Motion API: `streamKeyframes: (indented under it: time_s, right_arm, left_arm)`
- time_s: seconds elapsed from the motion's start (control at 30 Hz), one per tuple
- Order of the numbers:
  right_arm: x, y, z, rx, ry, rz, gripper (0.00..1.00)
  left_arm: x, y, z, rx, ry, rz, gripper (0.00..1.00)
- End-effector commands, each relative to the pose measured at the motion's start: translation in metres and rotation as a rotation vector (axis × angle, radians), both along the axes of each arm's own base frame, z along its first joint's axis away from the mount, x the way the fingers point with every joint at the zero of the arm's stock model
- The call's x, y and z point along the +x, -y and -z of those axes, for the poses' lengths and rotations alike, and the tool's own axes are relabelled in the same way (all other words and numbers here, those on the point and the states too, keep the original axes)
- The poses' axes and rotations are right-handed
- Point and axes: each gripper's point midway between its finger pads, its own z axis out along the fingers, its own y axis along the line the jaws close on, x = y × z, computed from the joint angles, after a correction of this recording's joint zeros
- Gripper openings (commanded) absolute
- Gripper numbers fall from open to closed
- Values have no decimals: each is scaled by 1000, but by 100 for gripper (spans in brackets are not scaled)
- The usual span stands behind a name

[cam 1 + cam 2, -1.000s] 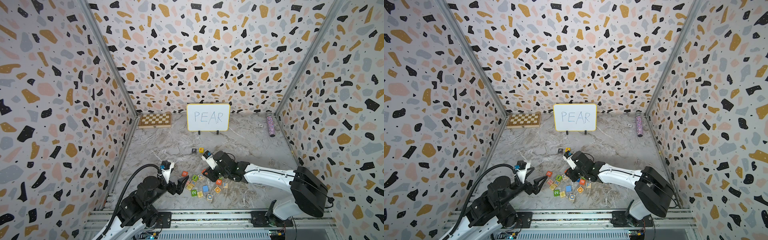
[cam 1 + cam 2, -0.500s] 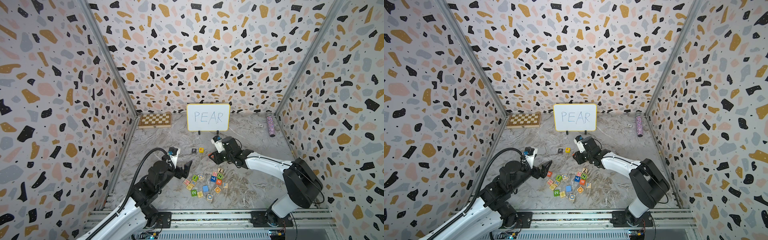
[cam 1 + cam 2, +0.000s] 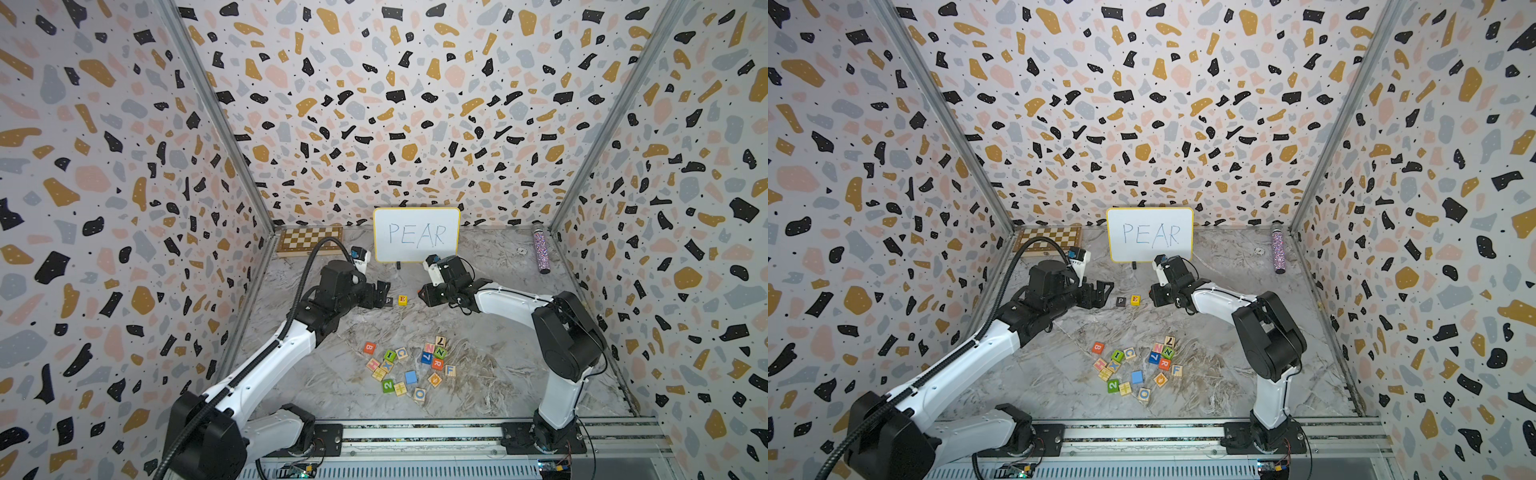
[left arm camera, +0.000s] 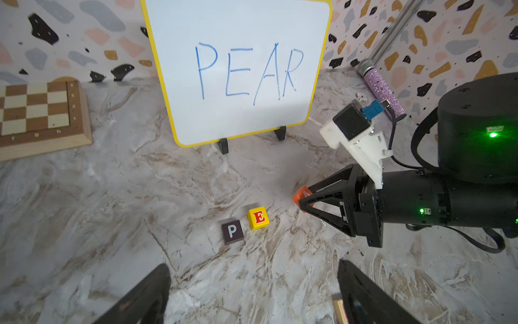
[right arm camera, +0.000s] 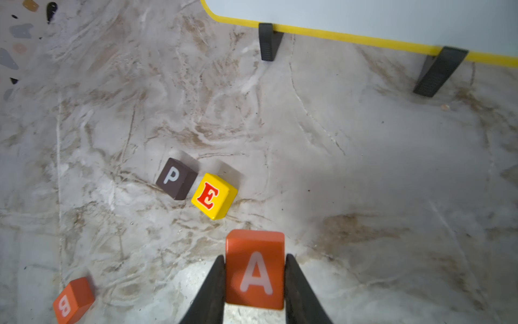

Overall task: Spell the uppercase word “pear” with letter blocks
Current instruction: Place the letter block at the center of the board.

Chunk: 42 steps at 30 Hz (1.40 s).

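The black P block (image 3: 389,301) and the yellow E block (image 3: 402,299) sit side by side on the marble floor in front of the whiteboard, also shown in the left wrist view as P block (image 4: 232,231) and E block (image 4: 258,218). My right gripper (image 5: 255,280) is shut on the red-orange A block (image 5: 255,269), held just right of the E block (image 5: 213,195). My left gripper (image 4: 252,266) is open and empty, just left of the P block. The red-orange R block (image 3: 436,363) lies in the front pile.
A pile of several other cubes (image 3: 409,377) lies near the front, with the orange B block (image 3: 369,348) at its left edge. The whiteboard (image 3: 415,235) stands at the back, a chessboard (image 3: 309,240) to its left, a glittery bottle (image 3: 541,251) at the back right.
Both arms swung from the front pile toward the back. The right gripper carried the A block up beside the E block. The left gripper came in beside the P block.
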Motion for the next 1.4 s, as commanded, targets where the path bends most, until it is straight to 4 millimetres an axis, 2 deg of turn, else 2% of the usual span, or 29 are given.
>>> streamKeyframes:
  time_s: [0.0, 0.17, 0.43, 0.83, 1.13, 1.37]
  right_arm:
    - [4, 2, 1, -25, -30, 33, 15]
    - [9, 4, 19, -53, -72, 71, 14]
    - [12, -5, 32, -69, -98, 96, 14]
    - [20, -15, 39, -86, -122, 130, 15]
    - [13, -18, 50, -96, -151, 131, 17]
    - [10, -18, 50, -93, -158, 137, 18]
  left_arm:
    - [0, 0, 6, -1, -79, -8, 92]
    - [0, 2, 20, 6, -142, -9, 92]
    - [-1, 8, 35, 12, -193, 15, 92]
    - [0, 9, 37, 3, -186, 21, 94]
    - [-2, 5, 35, -13, -152, -3, 94]
    - [-2, 4, 38, -9, -156, -8, 95]
